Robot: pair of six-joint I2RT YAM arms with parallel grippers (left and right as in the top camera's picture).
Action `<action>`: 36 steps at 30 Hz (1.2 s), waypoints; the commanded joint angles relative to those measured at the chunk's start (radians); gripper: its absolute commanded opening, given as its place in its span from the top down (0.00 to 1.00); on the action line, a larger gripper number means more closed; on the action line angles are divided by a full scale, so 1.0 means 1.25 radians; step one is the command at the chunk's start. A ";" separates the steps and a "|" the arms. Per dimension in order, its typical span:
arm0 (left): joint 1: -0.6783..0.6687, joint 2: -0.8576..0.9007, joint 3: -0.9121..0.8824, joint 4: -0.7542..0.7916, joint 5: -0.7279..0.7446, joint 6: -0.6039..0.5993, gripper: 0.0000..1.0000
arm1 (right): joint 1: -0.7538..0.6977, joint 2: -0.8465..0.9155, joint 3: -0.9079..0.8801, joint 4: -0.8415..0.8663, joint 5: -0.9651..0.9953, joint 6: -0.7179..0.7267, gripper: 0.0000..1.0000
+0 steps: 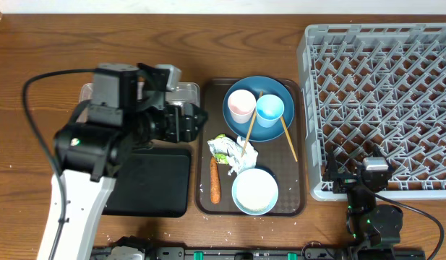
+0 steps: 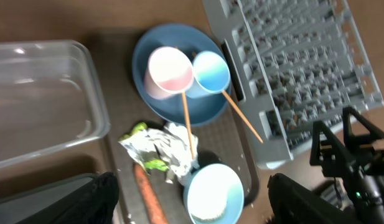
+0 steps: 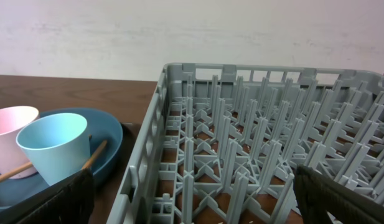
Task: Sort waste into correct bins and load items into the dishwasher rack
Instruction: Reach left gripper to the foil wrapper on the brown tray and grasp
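Observation:
The blue plate (image 1: 269,131) on the brown serving tray holds the pink cup (image 1: 242,106) and light-blue cup (image 1: 269,110). Below them lie the crumpled wrapper (image 1: 233,152), the carrot (image 1: 215,180) and the pale bowl (image 1: 255,191) with white rice in it. My left gripper (image 1: 197,119) is open and empty above the tray's left edge; in its wrist view (image 2: 195,190) the wrapper (image 2: 160,146), carrot (image 2: 148,196) and bowl (image 2: 213,196) lie below it. My right gripper (image 1: 350,177) is open and empty at the front left corner of the rack (image 1: 382,94), whose pegs fill its wrist view (image 3: 195,199).
The clear tub (image 1: 183,92) and black tray (image 1: 161,188) sit left of the brown tray (image 1: 300,184), mostly under my left arm. Two chopsticks (image 1: 249,131) lean across the plate. Loose rice grains dot the tray and the table's front edge.

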 commanded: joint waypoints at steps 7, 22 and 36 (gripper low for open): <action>-0.074 0.036 -0.003 0.001 -0.061 -0.097 0.21 | -0.010 0.000 -0.001 -0.003 -0.003 -0.006 0.01; -0.128 0.063 -0.023 -0.005 -0.154 -0.114 0.20 | -0.010 0.000 -0.001 -0.003 -0.003 -0.006 0.01; -0.151 0.150 -0.030 -0.005 -0.175 -0.137 0.20 | -0.010 0.000 -0.001 -0.003 -0.003 -0.006 0.01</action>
